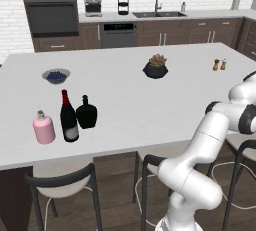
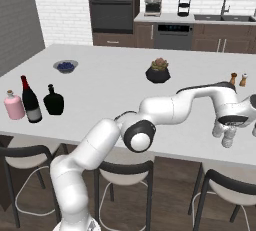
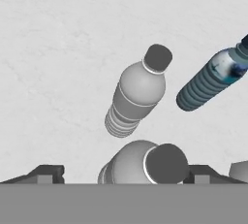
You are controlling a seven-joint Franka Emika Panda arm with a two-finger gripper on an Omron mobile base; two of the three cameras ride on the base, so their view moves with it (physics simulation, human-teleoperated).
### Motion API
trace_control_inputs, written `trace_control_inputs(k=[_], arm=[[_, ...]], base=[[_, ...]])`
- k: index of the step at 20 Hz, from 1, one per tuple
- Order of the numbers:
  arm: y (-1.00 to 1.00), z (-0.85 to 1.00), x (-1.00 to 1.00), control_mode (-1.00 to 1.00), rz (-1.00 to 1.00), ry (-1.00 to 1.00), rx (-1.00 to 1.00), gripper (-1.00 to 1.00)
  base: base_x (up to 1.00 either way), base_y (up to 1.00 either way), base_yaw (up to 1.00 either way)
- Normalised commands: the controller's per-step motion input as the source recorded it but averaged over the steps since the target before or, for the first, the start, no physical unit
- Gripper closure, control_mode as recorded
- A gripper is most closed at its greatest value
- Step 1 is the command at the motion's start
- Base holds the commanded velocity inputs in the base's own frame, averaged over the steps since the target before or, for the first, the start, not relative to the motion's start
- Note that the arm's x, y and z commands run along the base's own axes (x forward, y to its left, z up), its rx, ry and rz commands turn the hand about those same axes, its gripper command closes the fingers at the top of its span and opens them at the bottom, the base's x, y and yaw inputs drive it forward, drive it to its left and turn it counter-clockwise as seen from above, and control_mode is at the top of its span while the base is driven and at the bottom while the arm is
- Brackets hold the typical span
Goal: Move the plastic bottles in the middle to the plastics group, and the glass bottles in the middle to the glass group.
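A small clear plastic bottle (image 3: pixel 145 162) with a dark grey cap is standing right under the camera, between the fingertips of the gripper (image 3: pixel 126 172), whose jaws are standing wide apart and seemingly clear of it, likely so it rests free on the white surface (image 3: pixel 58 48). Its long axis is running vertical, cap pointing up at the hand. Just beyond, a second clear bottle (image 3: pixel 137 94) and the translucent blue bottle (image 3: pixel 208 85) are standing as the plastics group, so this one is joining them.

The white arm reaches far out to its right, wrist bent so the gripper (image 2: pixel 226 136) points straight down, jaws spread wide, fingertips (image 3: pixel 46 173) well apart at either side.
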Motion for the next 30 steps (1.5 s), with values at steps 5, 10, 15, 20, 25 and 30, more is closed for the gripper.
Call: trace_control_inputs(k=[5,10,15,20,25,30], arm=[[0.00,0.37,-0.01,-1.00,0.00,-0.02,0.00,-1.00],[0.00,0.75,-0.03,-1.00,-0.01,-0.05,0.00,-1.00],[0.04,0.66,0.00,-1.00,-0.08,-0.09,0.00,-1.00],[0.61,0.34,-0.07,-1.00,-0.35,-0.24,0.00,-1.00],[0.70,0.00,-0.78,-1.00,-0.47,-0.25,0.00,-1.00],[0.62,-0.02,-1.00,-1.00,-0.35,-0.06,0.00,-1.00]], base=[[0.00,0.00,0.00],[0.00,0.00,0.00],[0.00,0.00,0.00],[0.00,0.00,0.00],[0.00,0.00,0.00],[0.00,0.00,0.00]])
